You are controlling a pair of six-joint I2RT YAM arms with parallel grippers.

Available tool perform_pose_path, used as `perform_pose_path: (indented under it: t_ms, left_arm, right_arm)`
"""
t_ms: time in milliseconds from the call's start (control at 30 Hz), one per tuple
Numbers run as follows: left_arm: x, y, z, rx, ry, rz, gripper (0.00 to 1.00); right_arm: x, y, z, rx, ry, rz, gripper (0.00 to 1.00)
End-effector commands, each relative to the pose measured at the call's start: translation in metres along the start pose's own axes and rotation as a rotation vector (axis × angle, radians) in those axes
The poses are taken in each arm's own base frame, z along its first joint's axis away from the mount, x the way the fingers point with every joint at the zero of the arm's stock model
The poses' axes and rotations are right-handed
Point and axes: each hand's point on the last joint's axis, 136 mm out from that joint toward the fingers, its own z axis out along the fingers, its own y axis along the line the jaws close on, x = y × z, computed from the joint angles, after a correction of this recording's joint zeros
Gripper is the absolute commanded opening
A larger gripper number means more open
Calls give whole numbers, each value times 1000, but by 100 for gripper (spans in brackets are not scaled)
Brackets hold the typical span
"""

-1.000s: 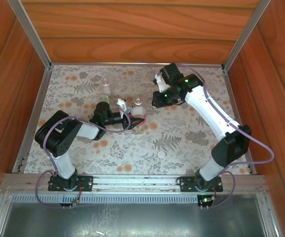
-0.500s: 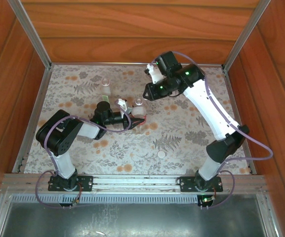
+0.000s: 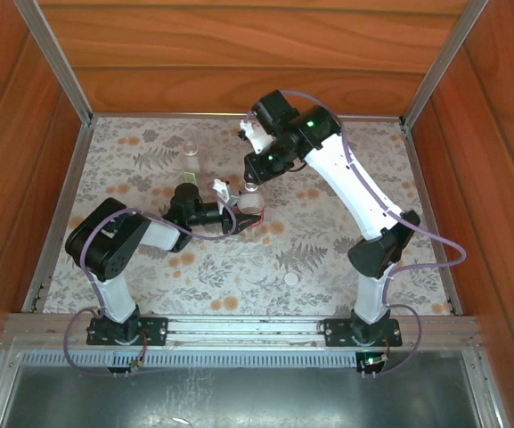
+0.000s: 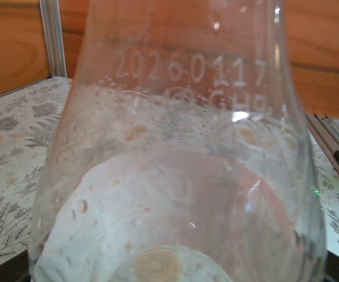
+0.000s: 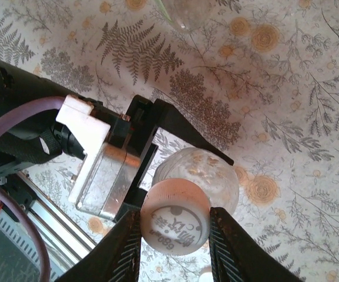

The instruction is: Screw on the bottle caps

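White cap (image 5: pixel 175 222), pinched in the right gripper's (image 5: pixel 175 214) narrow jaws, hung over the bottle (image 5: pixel 211 174) that the left gripper (image 3: pixel 242 218) clamped near the middle of the table (image 3: pixel 319 260); lowering it squarely and twisting seemed next.

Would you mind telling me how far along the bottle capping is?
Nothing finished: both bottles look uncapped. In hand: left gripper grips the red-label bottle; right gripper pinches a cap close by its neck. Left: screw it on, then the spare cap onto the far bottle.
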Motion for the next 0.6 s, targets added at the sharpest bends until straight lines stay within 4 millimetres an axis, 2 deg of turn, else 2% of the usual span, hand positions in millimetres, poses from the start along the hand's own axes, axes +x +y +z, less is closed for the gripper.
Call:
perform_pose_path:
  t_ms: [0,200,567]
  left_arm:
    - [24,1,1,7,58,-47,68]
    - [25,0,0,10,60,-47,68]
    - [23,-4,0,25,58,-43,68]
  right_arm:
    - [11,1,-5,19,46,-22,33]
    - [18,1,-5,33,82,-36,33]
    - [15,6,11,35,115,-70,33]
